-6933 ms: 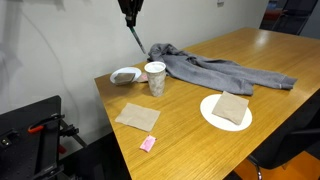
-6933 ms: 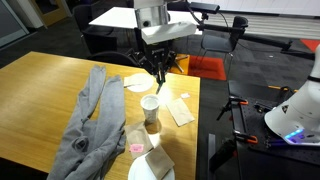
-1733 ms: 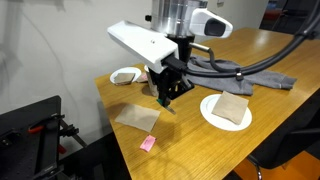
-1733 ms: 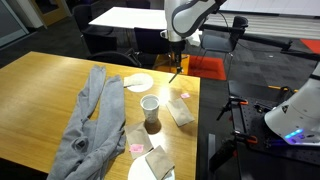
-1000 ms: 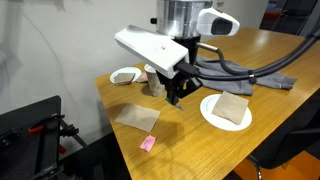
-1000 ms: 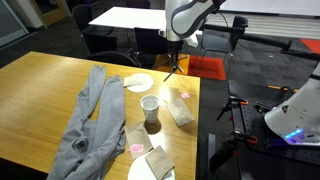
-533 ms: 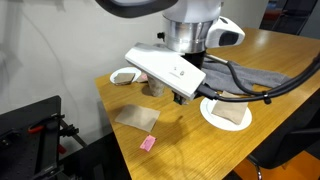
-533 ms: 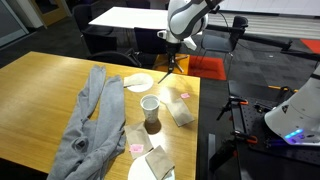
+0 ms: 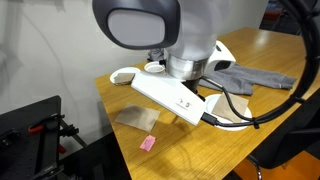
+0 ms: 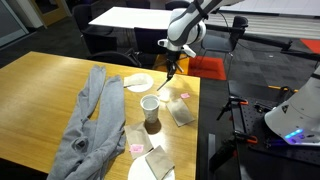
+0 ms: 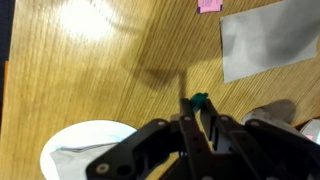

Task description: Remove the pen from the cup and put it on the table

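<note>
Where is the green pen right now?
In the wrist view the pen is pinched in the shut pincer, up above the table. In an exterior view it hangs outside the cup.

The tabletop is smooth light wood with a soft sheen. The grey garment is matt cloth and the napkin matt paper. The pen looks like green plastic, and the arm shell is glossy white.

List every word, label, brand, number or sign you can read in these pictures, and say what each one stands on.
No text can be read in any view.
Tall translucent greyish cup: any print on its wall or rim is too small to read.
White robot arm housing: no readable label.
Thin green pen: only its tip shows, with no marking.
</note>
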Motion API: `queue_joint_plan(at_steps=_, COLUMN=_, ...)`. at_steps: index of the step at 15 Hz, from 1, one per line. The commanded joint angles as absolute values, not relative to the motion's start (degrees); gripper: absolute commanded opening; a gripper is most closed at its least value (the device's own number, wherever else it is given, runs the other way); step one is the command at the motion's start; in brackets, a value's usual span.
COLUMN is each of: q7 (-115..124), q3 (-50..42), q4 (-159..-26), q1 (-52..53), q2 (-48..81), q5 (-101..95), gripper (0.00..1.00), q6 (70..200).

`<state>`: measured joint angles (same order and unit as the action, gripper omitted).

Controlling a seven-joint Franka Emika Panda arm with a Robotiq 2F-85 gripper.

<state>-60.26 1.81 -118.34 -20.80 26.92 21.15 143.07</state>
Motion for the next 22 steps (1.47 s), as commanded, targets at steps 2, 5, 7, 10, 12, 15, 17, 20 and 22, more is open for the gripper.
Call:
queue_joint_plan(at_steps=2, q7=-62.3, q3=3.3, q4=-117.4, q1=-21.8, q2=29.3, q5=22.3, gripper=0.40, q6=144.9)
queue_joint_plan(at_steps=5, q7=-61.3, q3=3.1, q4=-117.5, q1=-21.5, q2=29.5, q5=21.5, gripper=0.54, q6=144.9)
queue_joint_plan(at_steps=7, q7=-60.7, q3=2.8, q4=-117.8, q1=-21.2, q2=29.0, q5=21.1, gripper=0.70, q6=144.8)
queue_joint_plan(at_steps=10, q7=-59.6, q3=2.5, q4=-118.3, q1=-20.6, q2=27.8, q5=20.3, gripper=0.94, q6=144.3)
queue_joint_plan(at_steps=12, q7=-59.0, q3=2.2, q4=-118.9, q1=-20.1, q2=26.4, q5=19.7, gripper=1.00, q6=143.8)
queue_joint_plan(at_steps=15, q7=-58.4, q3=2.0, q4=-120.1, q1=-19.5, q2=23.8, q5=19.2, gripper=1.00, q6=143.3)
queue_joint_plan(at_steps=17, q7=-58.4, q3=1.8, q4=-120.8, q1=-19.2, q2=21.7, q5=19.0, gripper=1.00, q6=142.7)
queue_joint_plan(at_steps=20, q7=-57.2, q3=0.8, q4=-121.9, q1=-18.1, q2=18.3, q5=17.8, gripper=1.00, q6=140.8)
queue_joint_plan(at_steps=22, q7=-54.7, q3=-0.2, q4=-122.7, q1=-17.1, q2=16.0, q5=16.0, gripper=1.00, q6=139.1)
